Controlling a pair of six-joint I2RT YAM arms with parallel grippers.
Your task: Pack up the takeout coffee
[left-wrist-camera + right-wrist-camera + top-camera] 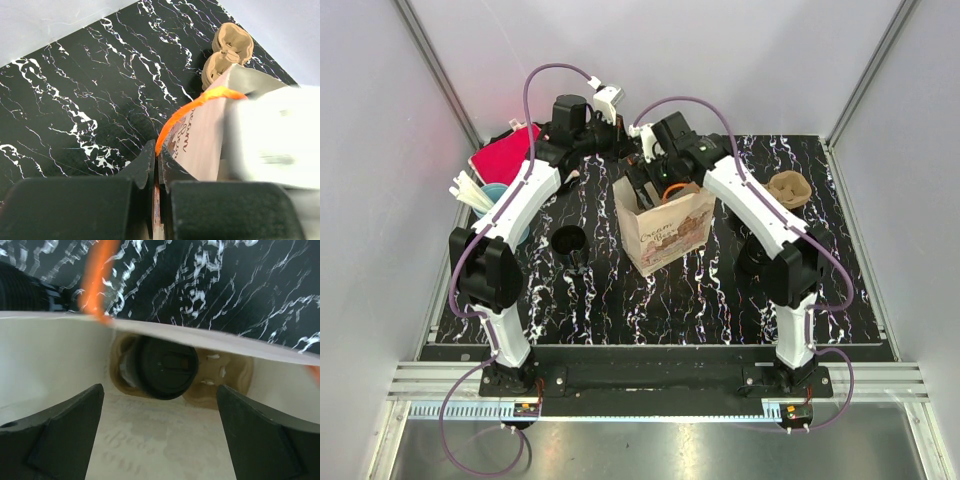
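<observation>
Pale grey walls, black white-veined tabletop, aluminium front rail

Bright, even light, soft shadows — the orange handle blurs close to the right wrist lens.

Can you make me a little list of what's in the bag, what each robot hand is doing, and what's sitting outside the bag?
bag: paper bag, upright mid-table, with an orange handle
inside bag: coffee cup with a black lid, sitting in a pulp tray
left gripper: shut, pinching the bag's handle
right gripper: open, over the bag's mouth
outside bag: black cup, spare pulp carrier
</observation>
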